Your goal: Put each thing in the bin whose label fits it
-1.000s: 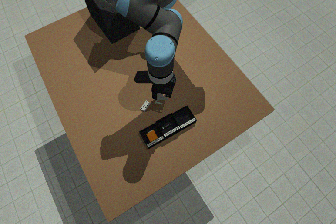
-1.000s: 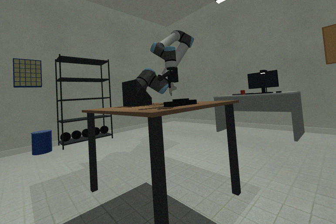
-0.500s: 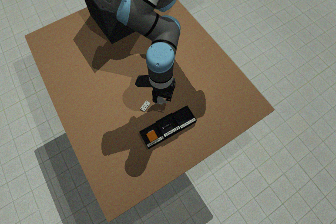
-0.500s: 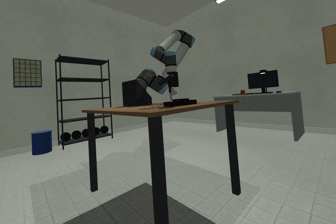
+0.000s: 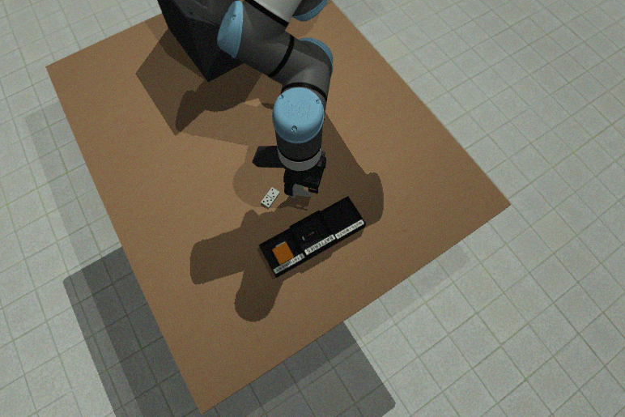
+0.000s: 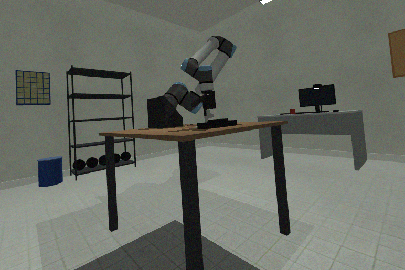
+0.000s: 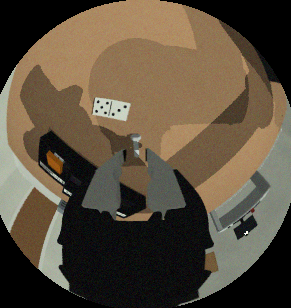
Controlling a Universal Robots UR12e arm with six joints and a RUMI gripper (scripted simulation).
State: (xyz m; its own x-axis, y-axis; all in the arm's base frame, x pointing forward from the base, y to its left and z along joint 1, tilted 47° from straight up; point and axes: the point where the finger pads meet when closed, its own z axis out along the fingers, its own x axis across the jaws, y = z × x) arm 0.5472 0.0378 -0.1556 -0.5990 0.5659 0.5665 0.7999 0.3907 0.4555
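My gripper (image 5: 301, 193) (image 6: 205, 119) (image 7: 135, 149) is open by a narrow gap, low over the table, with nothing between its fingers. A grey metal bolt (image 7: 136, 144) lies on the table just ahead of the gap in the wrist view; the gripper hides it in the top view. A white domino (image 5: 269, 197) (image 7: 111, 109) lies flat nearby. Three black bins stand upright in a row: the stationery bin (image 5: 288, 263) holds an orange block (image 5: 282, 253) (image 7: 55, 162), the batteries bin (image 5: 319, 244) holds a small dark thing with light marks, and the nuts+bolts bin (image 5: 350, 229) looks empty.
The bins stand close beside the gripper, towards the front edge of the brown table (image 5: 417, 167) (image 6: 141, 131). The arm's black base (image 5: 182, 28) (image 6: 162, 112) stands at the far side. The domino is near the fingers. Arm shadows darken the table around the bolt.
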